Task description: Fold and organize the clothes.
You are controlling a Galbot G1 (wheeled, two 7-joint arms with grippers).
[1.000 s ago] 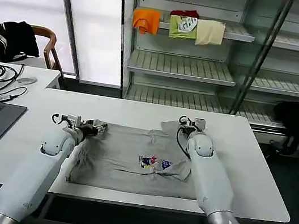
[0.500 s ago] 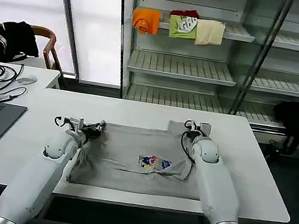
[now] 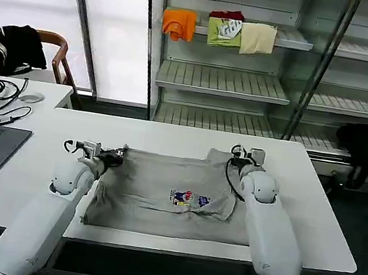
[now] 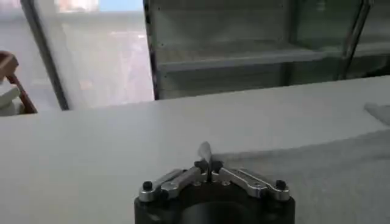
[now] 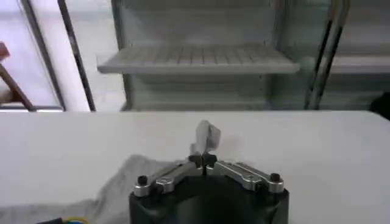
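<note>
Now: grey shirt (image 3: 167,193) flat on white worktop (image 3: 311,222), chest print up, centre of worktop. Left gripper (image 3: 111,156) at shirt's far-left corner, jaws closed on a pinch of fabric, seen in wrist view (image 4: 206,159). Right gripper (image 3: 243,154) at far-right sleeve, closed on a fabric fold (image 5: 206,141). Both arms low over worktop, either side of shirt.
</note>
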